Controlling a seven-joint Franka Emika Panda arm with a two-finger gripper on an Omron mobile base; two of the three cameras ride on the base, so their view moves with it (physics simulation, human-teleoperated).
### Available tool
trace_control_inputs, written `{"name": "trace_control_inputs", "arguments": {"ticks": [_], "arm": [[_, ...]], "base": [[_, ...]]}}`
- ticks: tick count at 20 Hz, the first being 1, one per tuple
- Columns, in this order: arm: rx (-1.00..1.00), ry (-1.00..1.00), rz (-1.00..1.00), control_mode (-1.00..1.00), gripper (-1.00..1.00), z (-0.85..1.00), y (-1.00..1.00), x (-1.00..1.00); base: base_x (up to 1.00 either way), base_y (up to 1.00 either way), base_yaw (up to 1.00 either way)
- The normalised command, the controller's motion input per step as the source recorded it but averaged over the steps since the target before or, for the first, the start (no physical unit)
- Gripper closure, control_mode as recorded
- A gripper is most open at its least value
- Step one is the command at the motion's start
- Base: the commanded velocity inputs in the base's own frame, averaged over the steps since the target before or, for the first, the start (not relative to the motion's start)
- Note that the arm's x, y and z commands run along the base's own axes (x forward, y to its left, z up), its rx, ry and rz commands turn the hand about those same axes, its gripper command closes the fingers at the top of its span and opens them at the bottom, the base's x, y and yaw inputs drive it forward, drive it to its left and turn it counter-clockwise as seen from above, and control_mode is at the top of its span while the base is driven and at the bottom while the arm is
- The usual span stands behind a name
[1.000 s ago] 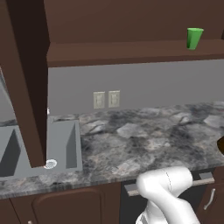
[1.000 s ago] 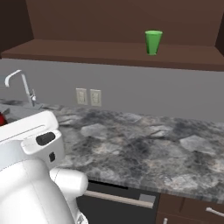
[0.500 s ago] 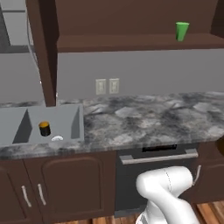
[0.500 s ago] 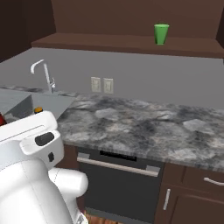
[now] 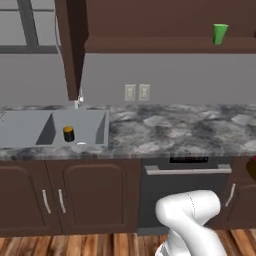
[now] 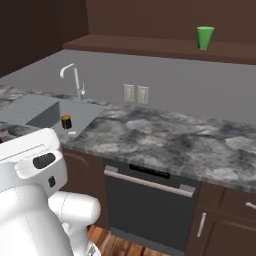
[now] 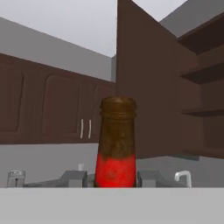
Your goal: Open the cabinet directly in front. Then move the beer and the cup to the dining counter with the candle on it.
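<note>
I hold the beer (image 7: 116, 144) upright in my gripper (image 7: 116, 179), its brown neck and red label rising right in front of my hand camera with a finger (image 7: 74, 178) on either side of it. Behind it stands the open cabinet (image 7: 148, 100) door with its shelves to the right. The cup (image 5: 219, 34) stands on the cabinet shelf (image 5: 165, 46) near its right end, above the marbled worktop (image 5: 180, 131). A black-and-orange cylinder (image 5: 68, 133) sits in the sink (image 5: 30, 131) at the worktop's left end.
</note>
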Motion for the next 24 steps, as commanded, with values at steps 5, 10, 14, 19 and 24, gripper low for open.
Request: {"name": "trace_control_inputs", "arguments": {"ticks": [5, 10, 14, 19, 24], "arm": [[0.00, 0.00, 0.00, 1.00, 1.00, 0.00, 0.00, 0.00], [0.00, 0.00, 0.00, 1.00, 1.00, 0.00, 0.00, 0.00], [0.00, 0.00, 0.00, 1.00, 1.00, 0.00, 0.00, 0.00], [0.00, 0.00, 0.00, 1.00, 1.00, 0.00, 0.00, 0.00], [0.00, 0.00, 0.00, 1.00, 1.00, 0.00, 0.00, 0.00]], "base": [[-0.01, -0.01, 0.36], [0.00, 0.00, 0.41], [0.00, 0.00, 0.46], [0.00, 0.00, 0.52], [0.00, 0.00, 0.62]]}}
